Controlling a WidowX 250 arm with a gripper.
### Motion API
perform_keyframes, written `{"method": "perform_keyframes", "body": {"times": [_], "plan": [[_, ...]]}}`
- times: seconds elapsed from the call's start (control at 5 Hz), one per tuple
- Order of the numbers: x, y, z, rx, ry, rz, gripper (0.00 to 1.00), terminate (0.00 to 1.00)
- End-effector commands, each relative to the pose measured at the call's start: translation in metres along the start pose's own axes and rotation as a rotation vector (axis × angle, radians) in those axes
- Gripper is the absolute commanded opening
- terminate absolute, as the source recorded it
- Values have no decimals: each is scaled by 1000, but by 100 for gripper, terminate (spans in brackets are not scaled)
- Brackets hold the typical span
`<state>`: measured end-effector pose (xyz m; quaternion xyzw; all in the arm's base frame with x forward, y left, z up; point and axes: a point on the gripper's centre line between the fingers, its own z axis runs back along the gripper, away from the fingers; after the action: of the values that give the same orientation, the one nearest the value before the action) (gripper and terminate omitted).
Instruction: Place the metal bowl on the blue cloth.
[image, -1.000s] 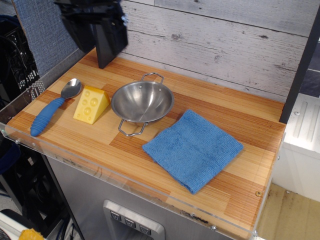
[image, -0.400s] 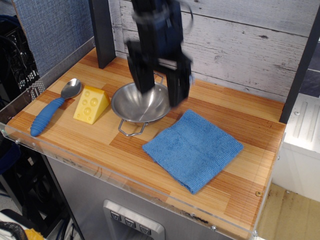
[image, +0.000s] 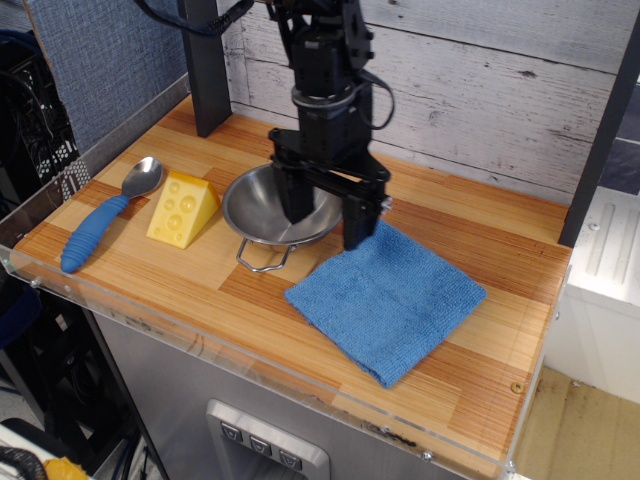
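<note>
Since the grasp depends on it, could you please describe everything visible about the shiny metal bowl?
The round, shiny stainless-steel bowl sits upright and empty on the wooden counter, between the yellow cheese wedge and the blue terry cloth. One wire loop handle points toward the front edge. The open black gripper straddles its right rim, one finger inside.

Single view, raised front corner, looking down across wooden counter (image: 480, 260) toward plank wall (image: 480, 90), mid-range

The robot arm (image: 322, 70) is matte black throughout, a stacked cylindrical wrist with thin black cables looping beside it, ending in a pincer (image: 327, 212) of two long flat black fingers (image: 358, 218) on a crossbar with a small silvery screw.
</note>
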<state>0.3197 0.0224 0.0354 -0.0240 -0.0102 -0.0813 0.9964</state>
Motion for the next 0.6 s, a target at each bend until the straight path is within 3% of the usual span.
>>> {"method": "perform_keyframes", "body": {"times": [0.0,0.2,0.4], "plan": [[17,27,3,22,-30,32,100,0],[13,26,-2,25,-28,31,100,0],[11,23,0,35,-42,21,0,0]]}}
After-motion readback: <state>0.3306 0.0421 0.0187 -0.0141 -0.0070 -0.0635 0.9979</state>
